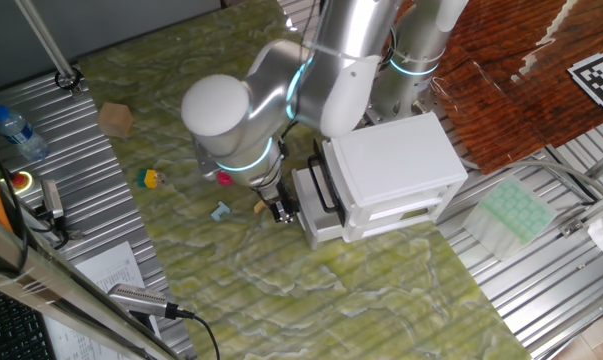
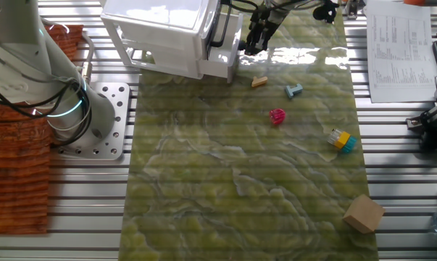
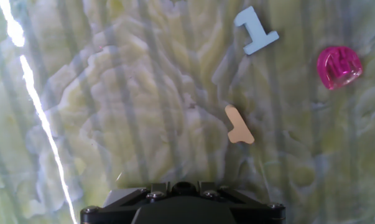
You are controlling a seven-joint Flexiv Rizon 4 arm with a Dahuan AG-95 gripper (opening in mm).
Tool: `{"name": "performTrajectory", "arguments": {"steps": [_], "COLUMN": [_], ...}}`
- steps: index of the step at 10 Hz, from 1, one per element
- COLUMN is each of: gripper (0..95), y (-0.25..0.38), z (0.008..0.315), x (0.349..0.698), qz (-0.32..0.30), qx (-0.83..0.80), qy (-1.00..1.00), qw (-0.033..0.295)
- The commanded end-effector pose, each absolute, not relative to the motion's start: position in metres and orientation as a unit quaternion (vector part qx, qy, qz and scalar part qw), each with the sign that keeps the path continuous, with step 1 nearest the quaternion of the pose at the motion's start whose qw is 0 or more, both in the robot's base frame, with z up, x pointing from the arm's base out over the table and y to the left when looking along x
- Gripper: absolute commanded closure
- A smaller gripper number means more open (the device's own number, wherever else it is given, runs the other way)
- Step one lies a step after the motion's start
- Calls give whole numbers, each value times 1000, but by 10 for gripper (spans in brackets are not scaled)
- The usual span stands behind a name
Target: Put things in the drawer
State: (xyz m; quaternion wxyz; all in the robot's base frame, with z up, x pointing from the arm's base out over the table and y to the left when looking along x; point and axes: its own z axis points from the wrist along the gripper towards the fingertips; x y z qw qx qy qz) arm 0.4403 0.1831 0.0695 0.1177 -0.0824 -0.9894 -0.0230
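Green marbled mat (image 1: 281,290) over ribbed metal table (image 2: 392,239); printed paper sheets (image 2: 399,47) at edge, orange-brown wood-grain surface beside it.

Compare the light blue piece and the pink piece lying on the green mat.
Colour: the light blue piece is opaque pale blue; the pink piece is see-through magenta.
Shape: the light blue piece is angular, like a numeral 1; the pink piece is rounded, dome-like.
Place: in the other fixed view the light blue piece lies nearer the drawer than the pink piece does.
Shared: both are small and rest loose on the mat, untouched.
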Motion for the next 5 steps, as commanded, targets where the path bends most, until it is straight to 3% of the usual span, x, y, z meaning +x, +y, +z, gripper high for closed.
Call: {"name": "performTrajectory", "arguments": {"steps": [1, 2, 3, 5], "gripper": [570, 570, 380, 380], "y": [184, 184, 185, 186], "z": [69, 70, 71, 74], "x": [442, 443, 444, 449], "qz": [-26, -26, -24, -11], "qx": [-78, -76, -71, -65], "qy": [-991, -992, -992, -993], "qw": [108, 102, 97, 96]}}
